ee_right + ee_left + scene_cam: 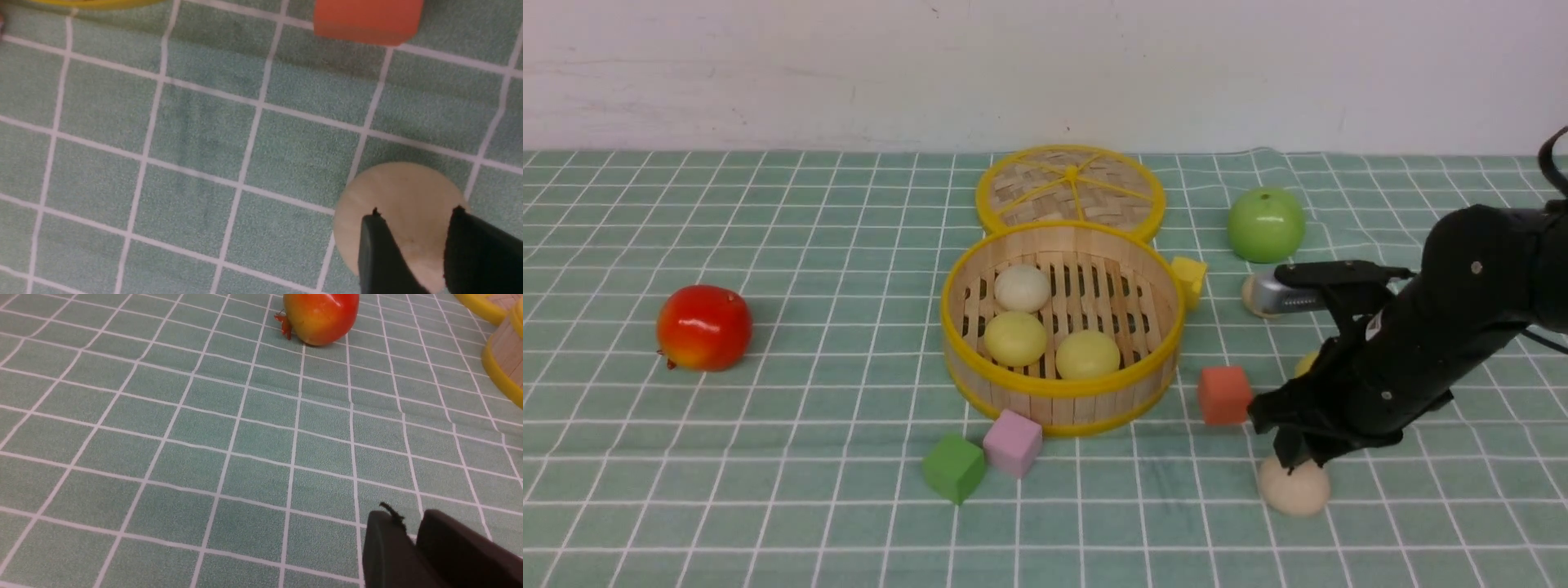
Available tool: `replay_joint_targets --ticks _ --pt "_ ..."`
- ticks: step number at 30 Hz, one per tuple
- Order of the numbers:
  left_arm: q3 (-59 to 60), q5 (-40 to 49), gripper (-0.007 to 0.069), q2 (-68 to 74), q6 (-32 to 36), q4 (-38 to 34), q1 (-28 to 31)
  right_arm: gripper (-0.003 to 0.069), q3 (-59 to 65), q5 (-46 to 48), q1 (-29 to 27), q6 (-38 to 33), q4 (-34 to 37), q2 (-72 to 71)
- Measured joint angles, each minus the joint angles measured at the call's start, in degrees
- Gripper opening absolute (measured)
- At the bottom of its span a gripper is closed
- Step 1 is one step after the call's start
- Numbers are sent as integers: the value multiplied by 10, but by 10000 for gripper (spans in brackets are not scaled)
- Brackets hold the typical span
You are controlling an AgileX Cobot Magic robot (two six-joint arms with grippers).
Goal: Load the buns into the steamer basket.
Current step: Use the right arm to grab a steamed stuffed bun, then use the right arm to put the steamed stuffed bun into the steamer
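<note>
Right arm [1462, 327]: reaching in from the right, bent downward
Right hand [416, 210]: pointing down, fingers parted
Left hand [408, 516]: fingers close together

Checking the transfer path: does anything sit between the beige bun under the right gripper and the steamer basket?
Yes. The orange cube stands between that beige bun and the steamer basket, apart from both; a lift would likely clear it. Nothing visible separates the right gripper from the bun.

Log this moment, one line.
basket: three buns inside | right gripper: open over beige bun, beside orange cube | left gripper: holds nothing
</note>
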Motion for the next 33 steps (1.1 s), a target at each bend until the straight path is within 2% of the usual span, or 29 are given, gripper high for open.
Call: replay_joint_targets --ticks 7,11,12,13,15,20,24,25,29,33 --pt "0 0 121 0 0 0 0 234 0 -5 0 0 1 21" --pt "0 0 123 0 0 0 0 148 0 -5 0 0 1 21" --pt "0 0 125 0 0 0 0 117 0 -5 0 0 1 21" --pt "0 0 127 0 0 0 0 41 0 -5 0 0 1 21" --pt "0 0 128 0 0 0 0 8 -3 -1 0 0 1 21" --pt "1 0 130 0 0 0 0 1 -62 54 0 -10 6 21" --pt "1 0 130 0 0 0 0 1 -174 88 0 -38 40 24" --pt "1 0 130 0 0 0 0 1 -233 86 0 -54 63 31" --pt "1 0 134 0 0 0 0 1 -325 64 2 -96 128 68" --pt "1 0 140 0 0 0 0 1 -381 39 15 -147 192 130"
